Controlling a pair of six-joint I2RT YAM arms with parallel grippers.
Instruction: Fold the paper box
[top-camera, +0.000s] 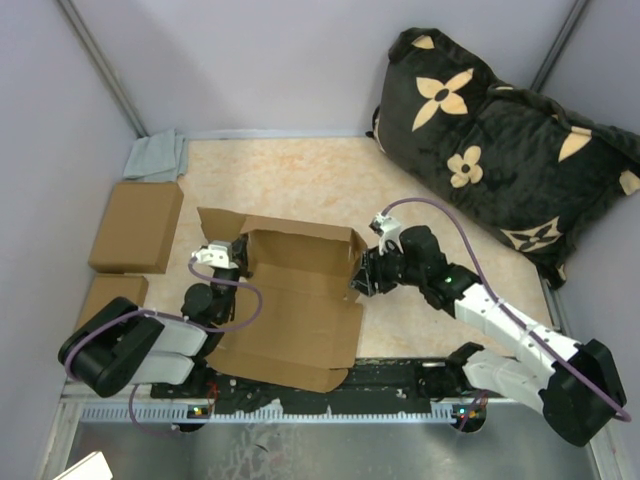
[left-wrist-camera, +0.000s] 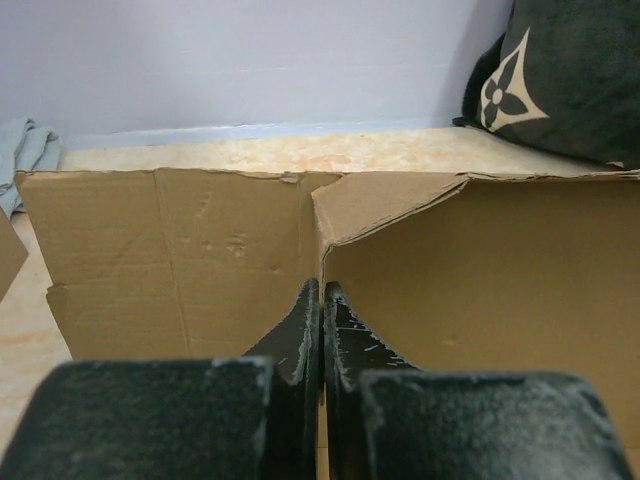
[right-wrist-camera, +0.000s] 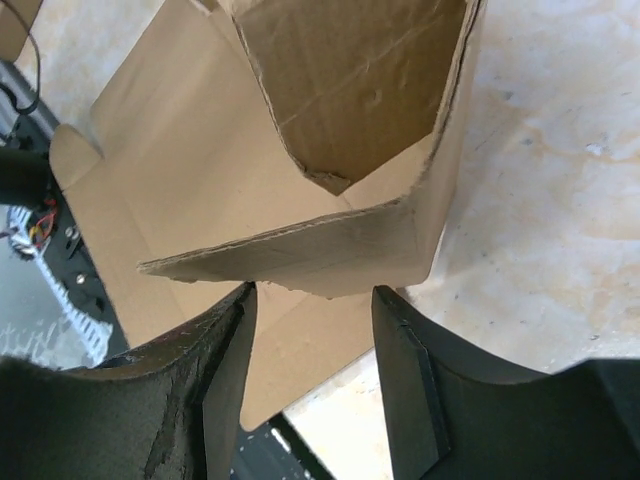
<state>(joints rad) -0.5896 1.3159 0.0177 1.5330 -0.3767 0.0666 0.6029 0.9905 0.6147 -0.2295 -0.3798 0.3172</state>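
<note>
The paper box (top-camera: 290, 315) lies in the middle of the table, its base flat, its far wall and both side flaps raised. My left gripper (top-camera: 232, 258) is at the box's left far corner. In the left wrist view (left-wrist-camera: 322, 285) its fingers are pressed together on the upright cardboard edge (left-wrist-camera: 318, 215) where the walls meet. My right gripper (top-camera: 358, 278) is at the right side flap. In the right wrist view (right-wrist-camera: 313, 292) it is open, and the bent flap (right-wrist-camera: 330, 250) sits just beyond the fingertips without touching them.
Two smaller brown cardboard blocks (top-camera: 137, 225) (top-camera: 110, 295) lie along the left wall. A grey cloth (top-camera: 157, 155) sits in the far left corner. A black pillow with tan flowers (top-camera: 500, 140) fills the far right. Grey walls close in the table.
</note>
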